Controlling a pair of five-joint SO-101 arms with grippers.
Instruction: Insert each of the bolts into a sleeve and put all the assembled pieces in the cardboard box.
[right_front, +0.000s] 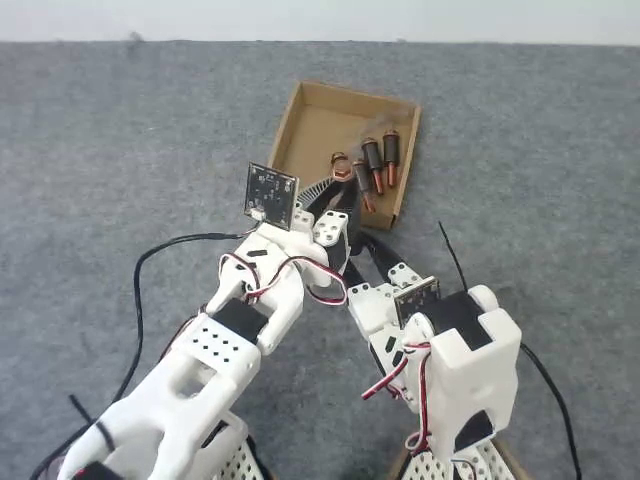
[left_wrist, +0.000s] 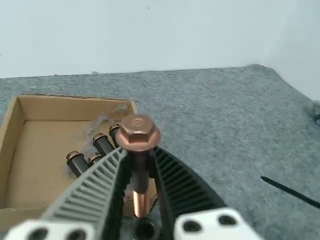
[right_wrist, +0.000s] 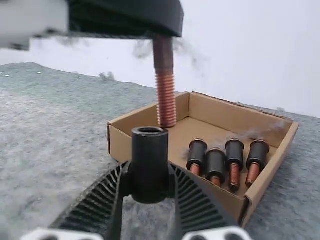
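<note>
The left gripper (left_wrist: 139, 165) is clamped narrowly on a copper-coloured, hex-flanged metal bolt (left_wrist: 138, 136). The bolt's head is up and its threaded tip hangs just over the open mouth of a smooth black cylindrical sleeve (right_wrist: 149, 159). The right gripper (right_wrist: 149, 175) pinches the sleeve upright between ribbed jaws. Just beyond at 12 o'clock, a shallow brown cardboard box (right_front: 290, 118) holds four assembled pieces (right_front: 372, 160) toward its 4 o'clock corner. Fuzzy grey mat (right_front: 120, 140) spreads wide at 9 and 3 o'clock.
</note>
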